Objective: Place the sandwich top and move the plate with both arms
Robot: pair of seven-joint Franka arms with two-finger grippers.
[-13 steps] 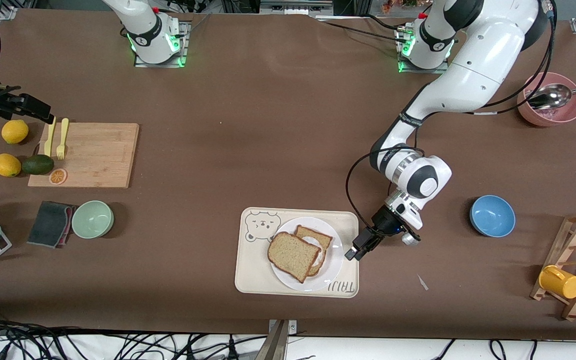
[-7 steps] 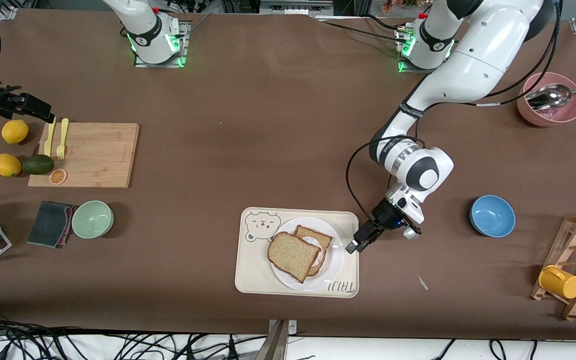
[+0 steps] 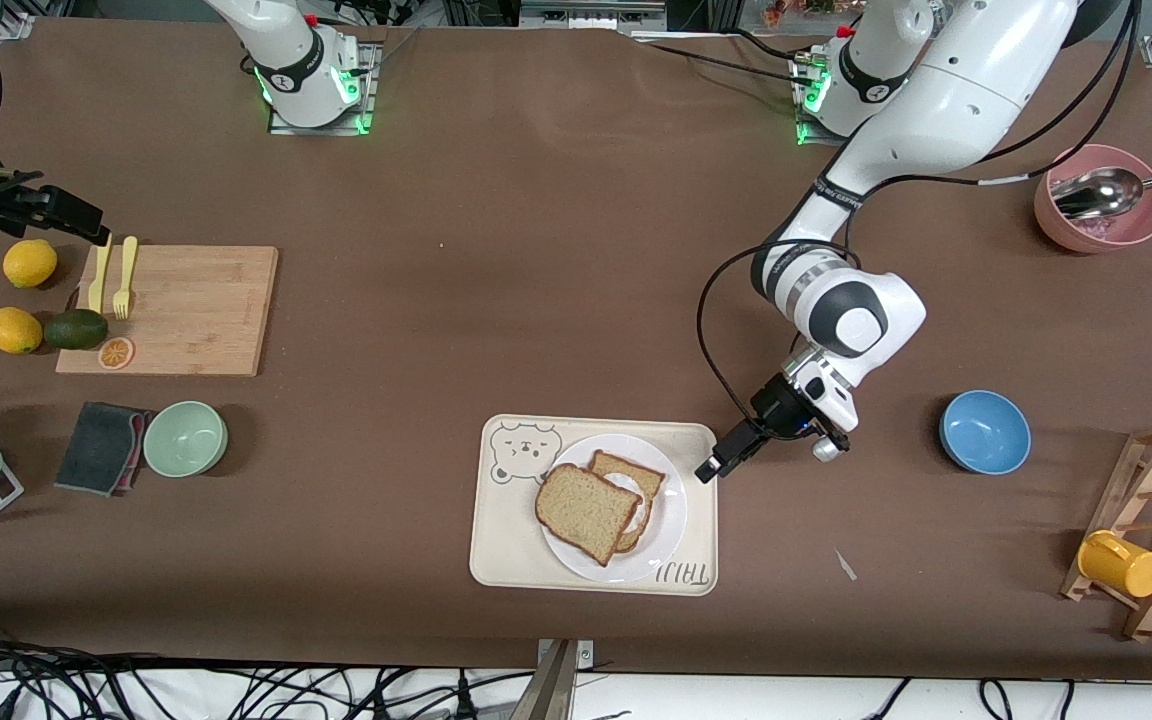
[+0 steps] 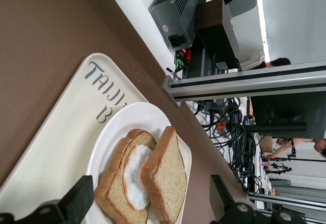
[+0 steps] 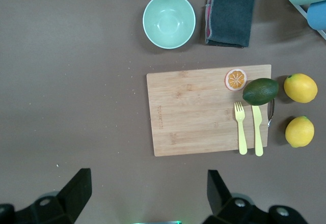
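Lifted away from the sandwich top (image 3: 586, 511), which lies askew on the egg slice on the plate (image 3: 673, 520), the left gripper (image 3: 714, 466) hangs released over the tray (image 3: 496, 540) corner, while the right gripper (image 5: 147, 193) waits spread above the cutting board (image 5: 198, 112).

Plate (image 3: 671, 520): plain white. Tray (image 3: 506, 555) under it: cream, grey bear print and lettering. Top slice (image 3: 584, 512): speckled tan, brown crust. Bowl (image 3: 984, 432) near the tray: blue. Table (image 3: 536, 250): brown.
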